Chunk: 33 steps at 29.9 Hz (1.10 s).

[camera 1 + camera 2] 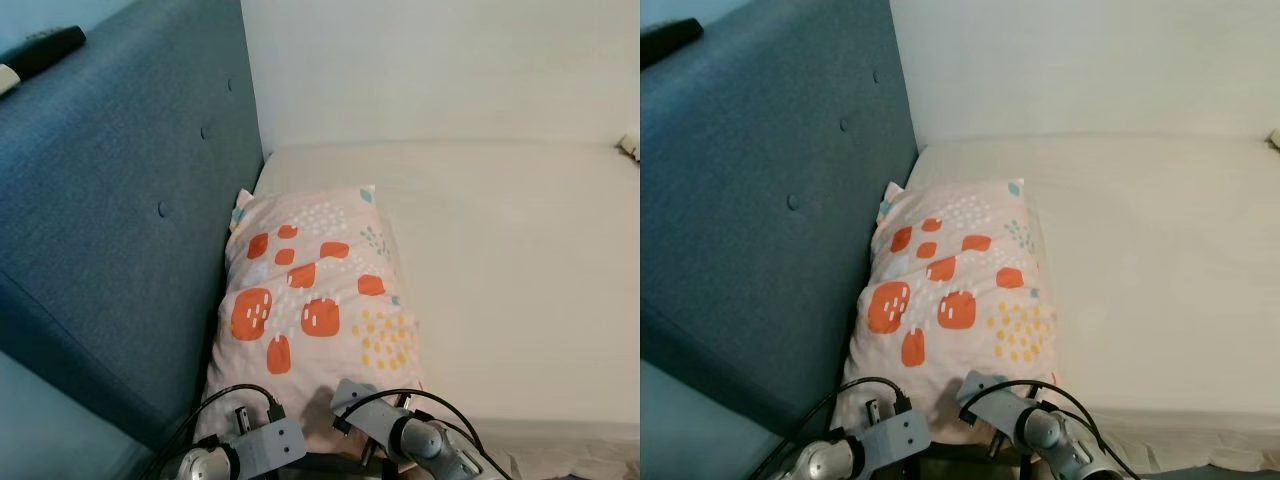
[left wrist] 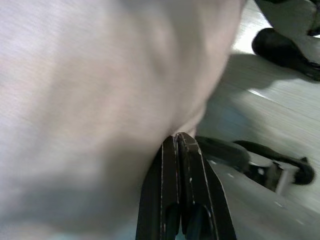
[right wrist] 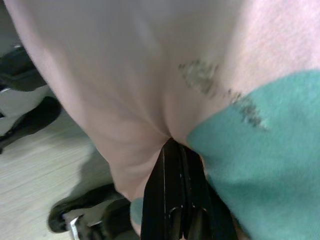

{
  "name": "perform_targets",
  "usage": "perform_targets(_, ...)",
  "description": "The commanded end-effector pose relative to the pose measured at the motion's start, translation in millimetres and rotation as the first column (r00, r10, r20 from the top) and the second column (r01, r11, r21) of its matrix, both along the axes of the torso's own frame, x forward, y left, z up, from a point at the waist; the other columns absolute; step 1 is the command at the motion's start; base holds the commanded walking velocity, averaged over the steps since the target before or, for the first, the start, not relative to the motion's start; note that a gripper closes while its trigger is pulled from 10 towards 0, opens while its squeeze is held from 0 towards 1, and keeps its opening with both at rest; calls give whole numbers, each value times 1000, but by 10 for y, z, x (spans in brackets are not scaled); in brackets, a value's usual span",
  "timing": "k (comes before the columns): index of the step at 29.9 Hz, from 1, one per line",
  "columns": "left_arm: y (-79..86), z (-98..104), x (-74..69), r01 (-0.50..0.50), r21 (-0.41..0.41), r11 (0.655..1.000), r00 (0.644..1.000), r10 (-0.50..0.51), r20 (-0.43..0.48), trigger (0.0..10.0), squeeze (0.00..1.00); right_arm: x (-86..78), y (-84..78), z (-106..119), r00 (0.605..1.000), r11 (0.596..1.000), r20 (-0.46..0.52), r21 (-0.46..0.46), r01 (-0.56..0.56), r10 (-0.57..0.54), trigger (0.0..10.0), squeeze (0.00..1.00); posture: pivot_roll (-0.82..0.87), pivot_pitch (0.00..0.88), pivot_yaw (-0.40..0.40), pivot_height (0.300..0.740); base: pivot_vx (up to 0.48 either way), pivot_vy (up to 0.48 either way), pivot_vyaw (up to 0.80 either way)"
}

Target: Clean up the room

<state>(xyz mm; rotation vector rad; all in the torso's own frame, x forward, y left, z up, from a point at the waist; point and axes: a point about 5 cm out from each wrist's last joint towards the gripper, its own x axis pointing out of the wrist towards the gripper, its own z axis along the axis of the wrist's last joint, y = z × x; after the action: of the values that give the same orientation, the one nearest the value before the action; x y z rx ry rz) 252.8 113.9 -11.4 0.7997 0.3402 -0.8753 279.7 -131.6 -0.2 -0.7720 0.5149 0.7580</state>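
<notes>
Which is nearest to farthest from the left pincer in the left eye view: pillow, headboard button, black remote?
1. Pillow: its near edge lies right at the left pincer, which is shut on it.
2. Headboard button: farther up, on the blue headboard at the left.
3. Black remote: farthest, on top of the headboard, far left corner.

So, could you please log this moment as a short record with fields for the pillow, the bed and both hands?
pillow: patterned pillow, pink with orange and yellow spots, lying flat at the head of the bed
bed: pale mattress, against a blue headboard
left hand: left hand shut on the pillow's near edge
right hand: right hand shut on the pillow's near edge
on the headboard: a dark object
</notes>
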Motion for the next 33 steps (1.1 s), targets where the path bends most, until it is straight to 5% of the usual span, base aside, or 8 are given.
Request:
perform_targets(1,3,-19,13,-2,19,1000,1000,2,4,0,0,51,-42,23,999,1000,33,-18,17,-16,10000,0,-30,253,16,611,0,0,0)
perform_targets(8,-67,185,321,3,47,999,996,-7,94,0,0,294,-148,204,990,996,128,-61,65,-57,10000,0,-31,247,26,611,0,0,0)
perform_targets(18,-140,385,583,8,111,994,985,-27,170,0,0,563,-232,458,967,988,234,-94,126,-101,10000,0,-31,251,31,611,0,0,0)
perform_targets(24,-32,579,813,-58,181,982,968,11,250,0,0,756,-271,691,930,977,340,-106,186,-140,10000,0,-36,251,32,611,0,0,0)
perform_targets(33,88,721,943,-95,221,971,954,26,298,0,0,829,-206,777,921,977,359,-86,196,-153,10000,0,-32,249,25,611,0,0,0)
